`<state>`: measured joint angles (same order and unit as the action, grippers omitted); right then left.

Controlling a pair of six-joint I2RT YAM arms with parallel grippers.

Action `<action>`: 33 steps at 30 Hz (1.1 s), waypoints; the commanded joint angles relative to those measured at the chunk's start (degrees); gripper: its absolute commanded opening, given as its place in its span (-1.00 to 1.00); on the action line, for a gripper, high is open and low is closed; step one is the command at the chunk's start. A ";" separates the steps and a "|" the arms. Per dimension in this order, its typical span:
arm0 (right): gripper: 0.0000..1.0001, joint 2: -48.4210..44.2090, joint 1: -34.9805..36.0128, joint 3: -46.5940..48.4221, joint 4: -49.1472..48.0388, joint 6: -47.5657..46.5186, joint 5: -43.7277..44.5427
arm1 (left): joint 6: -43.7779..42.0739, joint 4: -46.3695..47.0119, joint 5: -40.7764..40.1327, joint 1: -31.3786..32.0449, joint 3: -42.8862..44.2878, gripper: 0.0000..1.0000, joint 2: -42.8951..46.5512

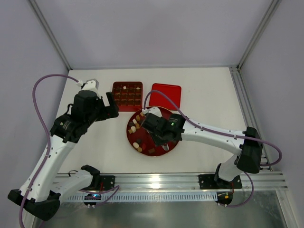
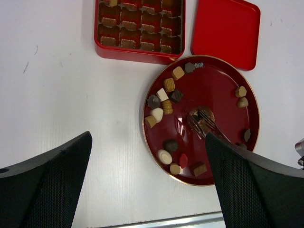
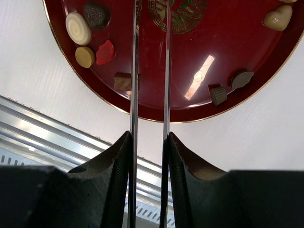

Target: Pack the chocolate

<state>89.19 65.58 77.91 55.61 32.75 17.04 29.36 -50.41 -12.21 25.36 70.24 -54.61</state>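
The chocolate (image 2: 161,102), small brown, tan and cream pieces, lies scattered on a round red plate (image 2: 223,90). More pieces sit in only a few cells of the red grid box (image 2: 140,26) behind it. My right gripper (image 3: 148,137) is shut on a pair of metal tongs (image 3: 134,71), whose two blades reach over the plate toward its gold emblem (image 3: 178,12). A brown square piece (image 3: 122,81) lies against the left blade. The tong tips run out of the right wrist view. My left gripper (image 2: 148,142) hangs open above the table, by the grid box's front-left corner, holding nothing.
A flat red lid (image 1: 166,95) lies right of the grid box (image 1: 127,95). The plate (image 1: 129,135) sits mid-table under the right arm. A metal rail (image 1: 156,180) runs along the near table edge. Grey walls enclose three sides.
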 commanded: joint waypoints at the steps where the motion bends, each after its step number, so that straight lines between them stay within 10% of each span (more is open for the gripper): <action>1: -0.26 -2.79 -0.19 2.60 -0.16 -0.58 1.77 | -0.36 1.72 0.25 -0.05 0.16 0.99 0.29; 33: -0.19 -3.67 -0.45 0.05 -1.56 -0.14 -1.48 | -0.36 1.64 0.17 0.03 0.25 0.99 0.21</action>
<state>88.68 65.39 78.02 55.59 32.49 16.19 29.36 -50.41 -12.21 25.39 70.22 -54.63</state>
